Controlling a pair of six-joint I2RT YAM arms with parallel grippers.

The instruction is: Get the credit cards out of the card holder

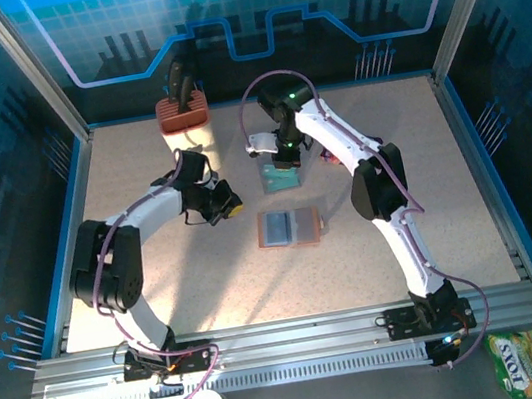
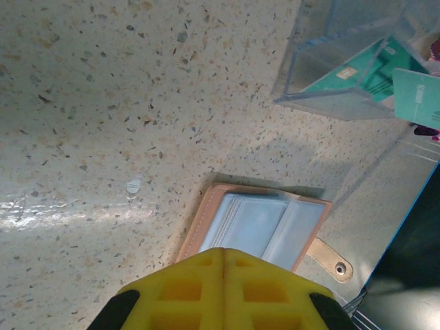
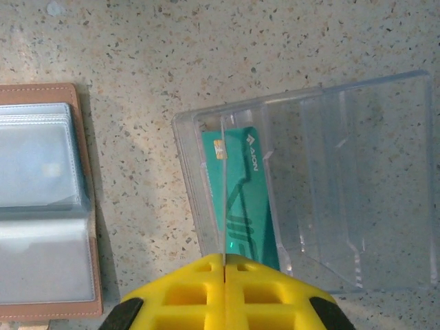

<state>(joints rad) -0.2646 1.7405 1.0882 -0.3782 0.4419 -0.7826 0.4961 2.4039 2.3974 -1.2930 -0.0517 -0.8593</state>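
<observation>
Clear tray (image 3: 357,179) holds teal card (image 3: 242,199); card holder (image 3: 41,206) open. Left claw (image 2: 223,251) closed; right claw (image 3: 224,258) apparently pinching second card (image 2: 416,96).

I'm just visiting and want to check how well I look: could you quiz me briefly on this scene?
1. True or false: the card holder lies shut.
2. The teal card lies: A) in the clear tray; B) inside the card holder; C) under the card holder.
3. What does the shut right gripper pinch above the tray?
Key: 1 false, it lies open; 2 A; 3 a second card, seen edge-on from the right wrist.
</observation>
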